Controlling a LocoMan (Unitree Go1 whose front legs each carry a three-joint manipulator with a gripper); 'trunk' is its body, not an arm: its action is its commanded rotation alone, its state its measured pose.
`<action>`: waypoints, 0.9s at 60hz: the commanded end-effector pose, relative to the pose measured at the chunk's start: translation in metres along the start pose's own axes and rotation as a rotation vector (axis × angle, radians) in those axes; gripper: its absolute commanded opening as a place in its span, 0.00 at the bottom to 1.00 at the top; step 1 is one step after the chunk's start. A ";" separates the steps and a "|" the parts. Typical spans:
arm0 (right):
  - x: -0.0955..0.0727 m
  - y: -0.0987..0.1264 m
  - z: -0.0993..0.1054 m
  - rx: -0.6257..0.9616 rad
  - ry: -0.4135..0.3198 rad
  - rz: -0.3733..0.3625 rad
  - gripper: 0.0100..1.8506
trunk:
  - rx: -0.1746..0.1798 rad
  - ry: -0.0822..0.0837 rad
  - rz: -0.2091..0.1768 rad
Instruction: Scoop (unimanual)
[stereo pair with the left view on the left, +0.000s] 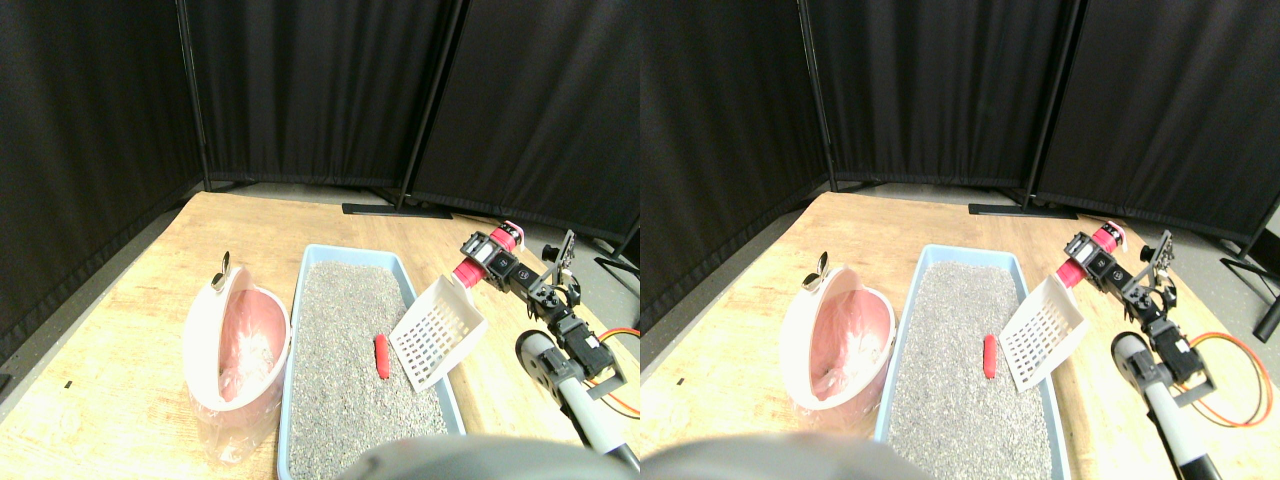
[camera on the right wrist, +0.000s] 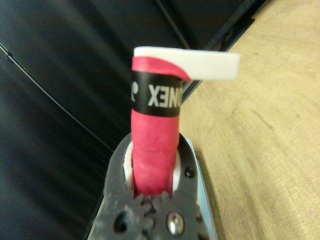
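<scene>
Red against the grey litter (stereo pair with the left view on the left: 350, 360), the little piece (stereo pair with the left view on the left: 382, 356) lies in the tray (stereo pair with the left view on the left: 300, 300), its long axis running along the tray's length. The white scoop (stereo pair with the left view on the left: 437, 332) hangs tilted over the tray's right rim, its lower edge just beside the piece, to the right of it. Its pink handle (camera on the right wrist: 152, 150) sits pinched between the jaws of the right gripper (stereo pair with the left view on the left: 478, 262). To my eye the scoop must sweep leftward, broadside under the piece. A pink bin (stereo pair with the left view on the left: 237, 345) waits left of the tray.
</scene>
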 end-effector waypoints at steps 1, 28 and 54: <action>0.002 0.003 0.008 -0.034 -0.030 -0.009 0.02 | -0.021 0.006 0.005; 0.004 0.083 -0.013 0.095 0.102 0.166 0.02 | -0.042 0.013 0.027; 0.008 0.105 -0.015 0.266 0.111 0.178 0.02 | -0.048 0.019 0.048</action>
